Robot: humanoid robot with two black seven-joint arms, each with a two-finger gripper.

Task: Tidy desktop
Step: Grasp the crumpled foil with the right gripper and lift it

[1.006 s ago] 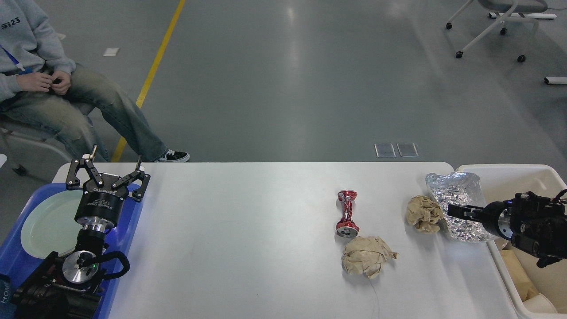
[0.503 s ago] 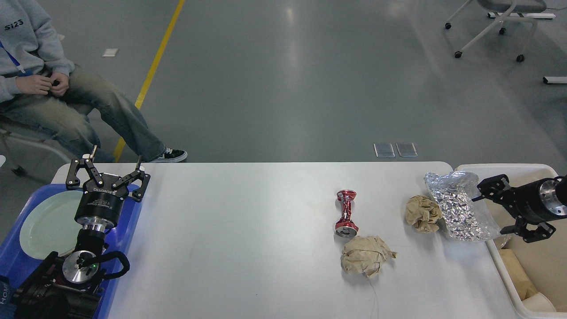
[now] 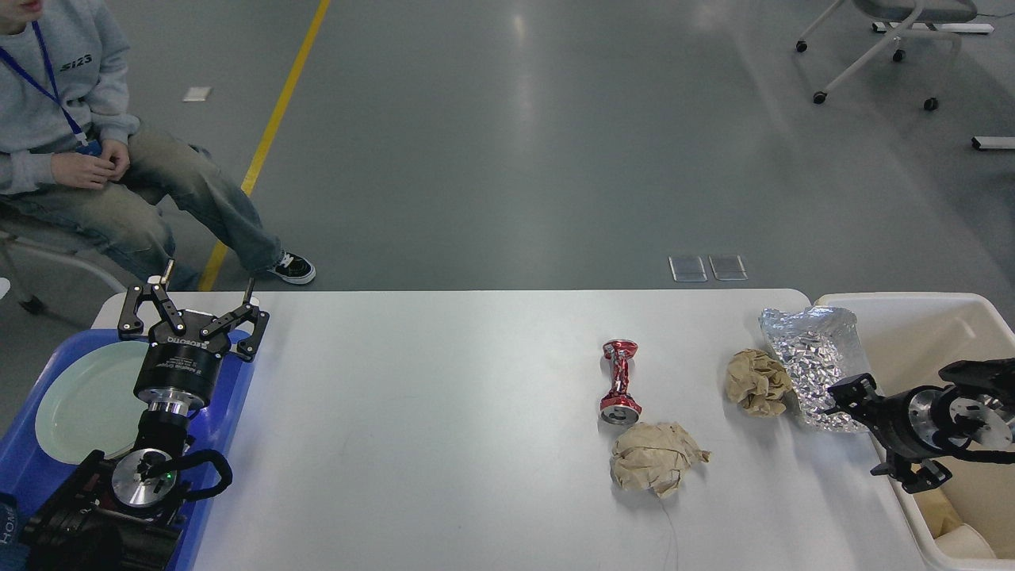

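Crinkled silver foil [image 3: 817, 361] is lying on your smooth white desktop [image 3: 444, 412] beside your right gripper [image 3: 860, 432], fingers spread, empty, while your left gripper [image 3: 202, 305] is likewise gaping.

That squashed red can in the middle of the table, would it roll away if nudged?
Probably not far: the red can is crushed thin at the waist and lies on its side, so it would likely wobble. It looks light and should slide on the smooth desktop.

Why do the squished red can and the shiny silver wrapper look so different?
The crushed red metal can is small, narrow and pinched at its middle; the crinkled silver foil wrapper is wide and flat. The can lies mid-table; the foil sits beside the cream bin. Both are crumpled rubbish on the white desktop.
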